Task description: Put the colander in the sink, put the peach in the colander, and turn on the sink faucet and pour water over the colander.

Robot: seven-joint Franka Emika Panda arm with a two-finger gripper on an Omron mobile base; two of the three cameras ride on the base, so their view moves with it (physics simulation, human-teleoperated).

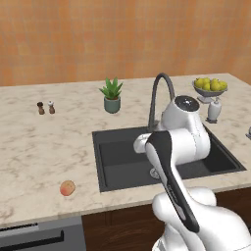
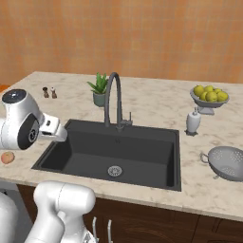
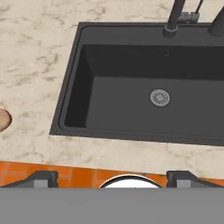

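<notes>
The silver colander (image 2: 228, 162) rests on the counter to the right of the dark sink (image 2: 52, 151), outside the basin. Left of the sink, near the counter's front edge, lies the peach (image 1: 67, 188), which also shows as the peach (image 2: 7, 157) and at the left border as the peach (image 3: 2, 119). The sink (image 3: 70, 94) holds nothing but its round drain. Behind it rises the gooseneck sink faucet (image 2: 113, 97), no water running. My gripper (image 3: 113, 178) hovers in front of the counter edge, facing the basin, open and holding nothing.
A potted plant (image 1: 112, 95) and two small shakers (image 1: 45, 108) stand at the back left. A pedestal bowl of yellow-green fruit (image 2: 209, 97) and a soap dispenser (image 2: 193, 121) stand right of the faucet. My arm (image 1: 171, 162) blocks the basin's right half.
</notes>
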